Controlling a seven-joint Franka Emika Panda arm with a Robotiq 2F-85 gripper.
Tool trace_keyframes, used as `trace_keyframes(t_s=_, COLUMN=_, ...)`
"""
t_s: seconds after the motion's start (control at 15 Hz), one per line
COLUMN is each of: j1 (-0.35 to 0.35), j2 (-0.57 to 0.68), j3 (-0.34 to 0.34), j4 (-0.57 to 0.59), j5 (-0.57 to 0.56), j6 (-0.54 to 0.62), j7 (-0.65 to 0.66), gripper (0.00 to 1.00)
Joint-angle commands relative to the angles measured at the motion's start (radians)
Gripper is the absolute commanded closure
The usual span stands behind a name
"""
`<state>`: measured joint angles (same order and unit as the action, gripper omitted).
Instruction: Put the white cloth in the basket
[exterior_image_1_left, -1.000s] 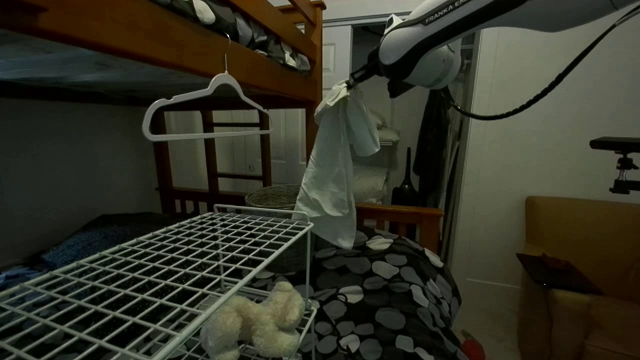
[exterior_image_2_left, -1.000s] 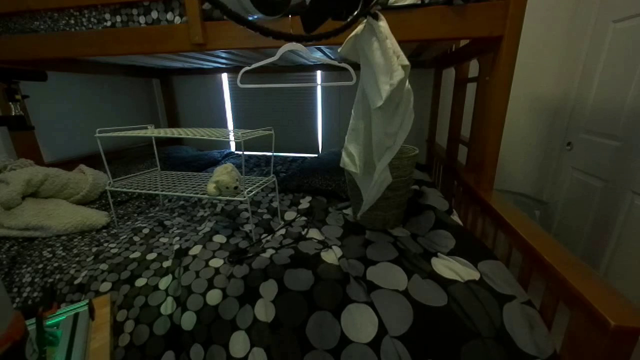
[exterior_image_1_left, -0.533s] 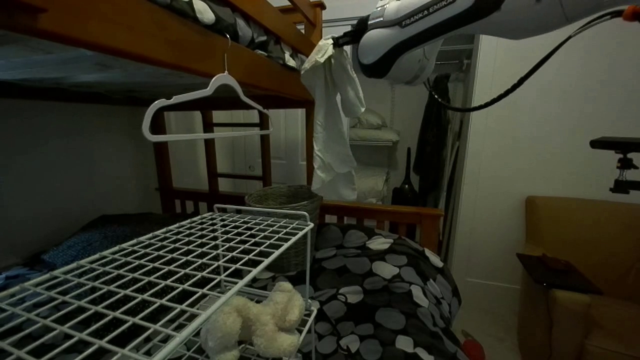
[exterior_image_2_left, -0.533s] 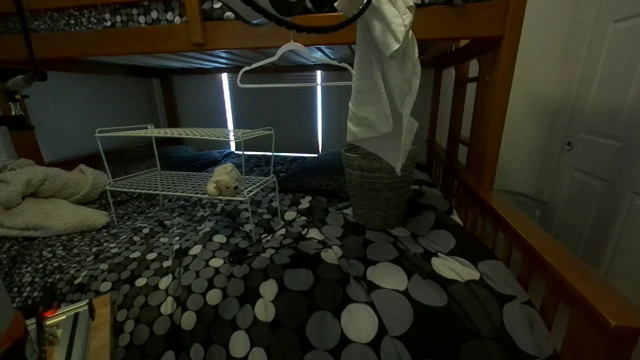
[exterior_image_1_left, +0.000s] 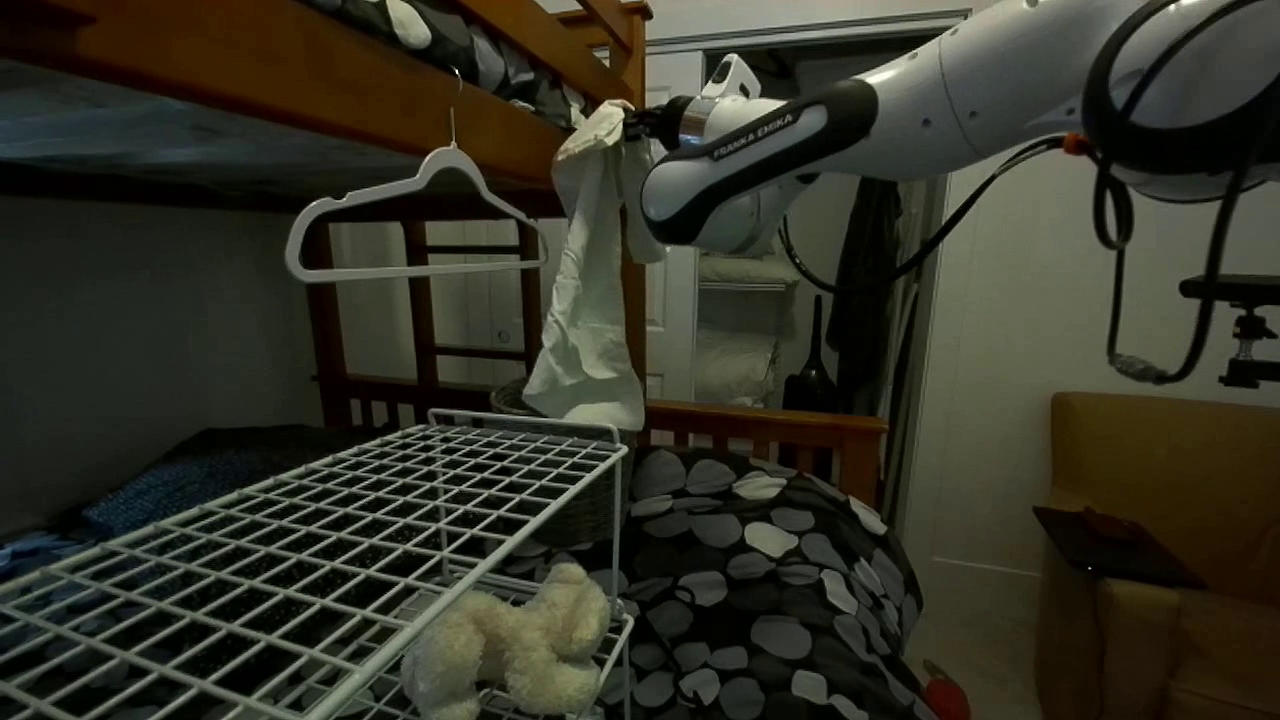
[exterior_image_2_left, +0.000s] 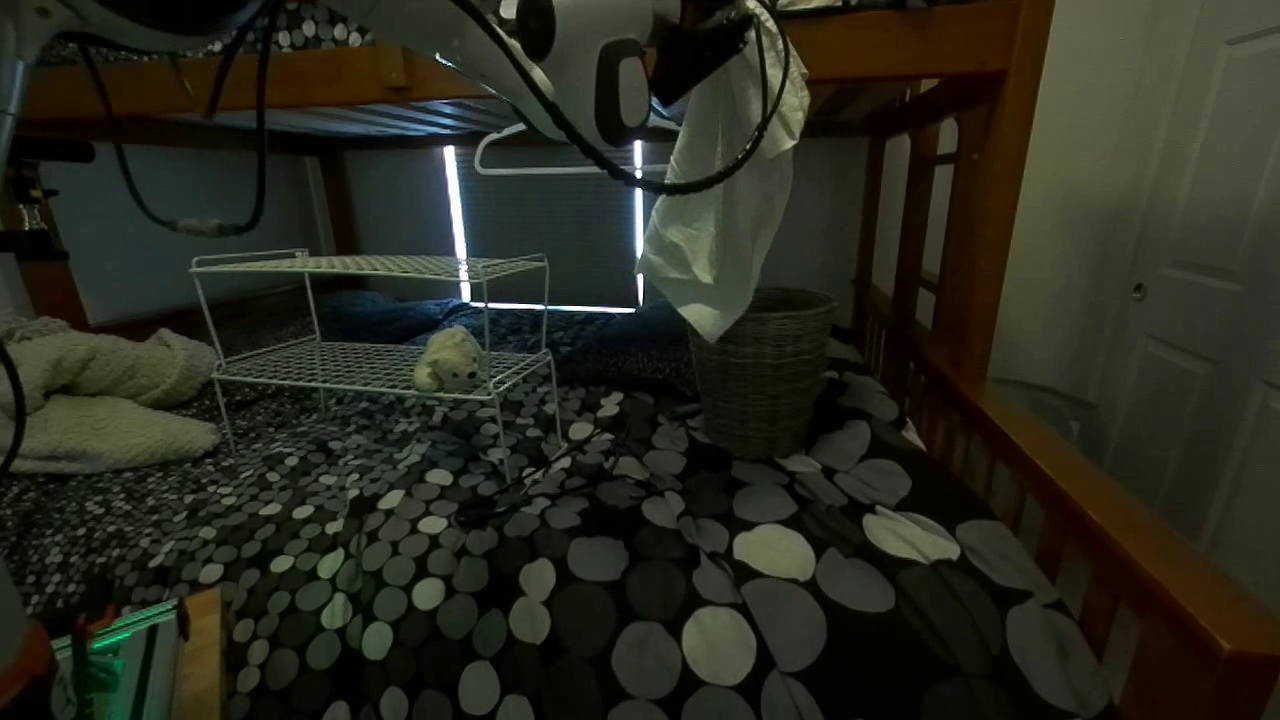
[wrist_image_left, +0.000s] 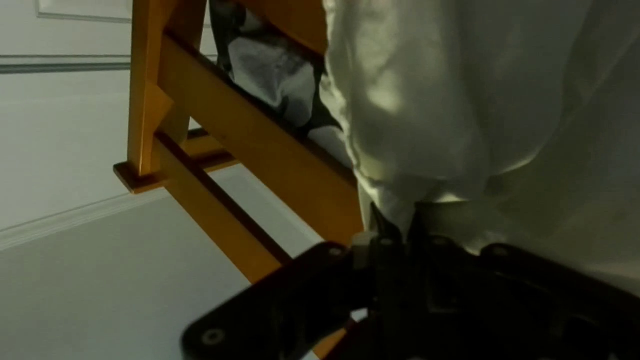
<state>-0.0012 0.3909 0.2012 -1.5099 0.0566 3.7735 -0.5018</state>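
Observation:
The white cloth hangs long and loose from my gripper in both exterior views. In the wrist view the dark fingers are closed on a pinched fold of the cloth, which fills the upper right. The woven basket stands upright on the bed. The cloth's lower end overlaps the basket's left rim in that view. In an exterior view the cloth hides much of the basket's rim. I cannot tell whether the cloth is over the opening. The basket's inside is hidden.
A white wire shelf with a plush toy stands beside the basket. A white hanger hangs from the wooden upper bunk rail, close to the cloth. The bed's wooden end rail runs along the basket's far side.
The gripper has carried the cloth leftward in an exterior view. The cloth first rose, then came down a little, and its lower end now overlaps the basket's rim. The basket has not moved.

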Motion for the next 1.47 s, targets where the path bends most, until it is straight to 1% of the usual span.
trace_keyframes(t_s=0.0, j1=0.006, j2=0.094, j3=-0.013, j4=0.058, j5=0.007, j6=0.052, j7=-0.019, gripper=0.99)
trace_keyframes(t_s=0.13, j1=0.002, j2=0.125, j3=-0.015, j4=0.051, j5=0.009, j6=0.061, j7=-0.011, gripper=0.99)
trace_keyframes(t_s=0.27, j1=-0.002, j2=0.141, j3=-0.014, j4=0.032, j5=0.009, j6=0.047, j7=-0.003, gripper=0.99)
trace_keyframes(t_s=0.33, j1=0.066, j2=0.138, j3=-0.124, j4=0.016, j5=-0.009, j6=0.034, j7=0.078, gripper=0.99)
trace_keyframes(t_s=0.4, j1=0.071, j2=0.142, j3=-0.135, j4=0.003, j5=-0.011, j6=0.028, j7=0.09, gripper=0.99)
trace_keyframes(t_s=0.6, j1=0.1, j2=0.143, j3=-0.196, j4=-0.055, j5=-0.021, j6=-0.011, j7=0.121, gripper=0.99)
trace_keyframes(t_s=0.8, j1=0.098, j2=0.137, j3=-0.203, j4=-0.111, j5=-0.069, j6=-0.066, j7=0.178, gripper=0.99)
trace_keyframes(t_s=0.87, j1=0.095, j2=0.136, j3=-0.194, j4=-0.124, j5=-0.094, j6=-0.087, j7=0.201, gripper=0.99)
trace_keyframes(t_s=0.93, j1=0.048, j2=0.134, j3=-0.13, j4=-0.135, j5=-0.137, j6=-0.102, j7=0.198, gripper=0.99)
trace_keyframes(t_s=1.0, j1=0.031, j2=0.132, j3=-0.104, j4=-0.147, j5=-0.189, j6=-0.118, j7=0.227, gripper=0.99)
trace_keyframes(t_s=1.13, j1=-0.02, j2=0.131, j3=-0.032, j4=-0.16, j5=-0.316, j6=-0.141, j7=0.283, gripper=0.99)
trace_keyframes(t_s=1.2, j1=-0.046, j2=0.131, j3=0.004, j4=-0.163, j5=-0.376, j6=-0.16, j7=0.312, gripper=0.7)
trace_keyframes(t_s=1.27, j1=-0.067, j2=0.13, j3=0.032, j4=-0.171, j5=-0.423, j6=-0.17, j7=0.331, gripper=0.7)
trace_keyframes(t_s=1.33, j1=-0.095, j2=0.127, j3=0.065, j4=-0.173, j5=-0.479, j6=-0.187, j7=0.355, gripper=0.63)
trace_keyframes(t_s=1.4, j1=-0.111, j2=0.109, j3=0.083, j4=-0.189, j5=-0.511, j6=-0.228, j7=0.368, gripper=0.56)
